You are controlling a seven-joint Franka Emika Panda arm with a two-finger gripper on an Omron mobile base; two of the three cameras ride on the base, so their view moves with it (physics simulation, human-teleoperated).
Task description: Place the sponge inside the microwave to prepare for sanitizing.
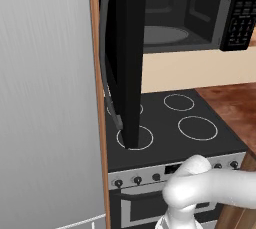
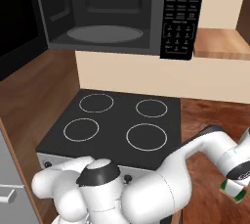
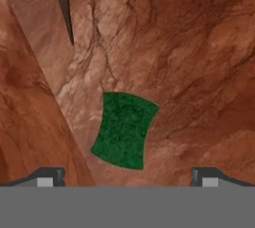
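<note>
The sponge [image 3: 123, 130] lies green side up on the brown counter, straight ahead of my open gripper [image 3: 127, 176], between the lines of its two wide-apart fingertips [image 3: 49, 176] and not touched by them. In the right base view the sponge [image 2: 233, 190] shows at the lower right, just under the hand at the end of my arm. The microwave [image 2: 105, 12] hangs above the stove with its door [image 1: 125, 48] swung fully open to the left. Its grey turntable [image 2: 105, 33] is bare, and its keypad panel [image 2: 178, 15] is on the right.
A black four-ring stove [image 2: 117, 120] sits below the microwave, left of the sponge's brown counter [image 2: 215, 115]. The open microwave door and its grey bar handle [image 1: 104, 58] jut out over the stove's left side. A tall grey panel [image 1: 45, 98] stands at the far left.
</note>
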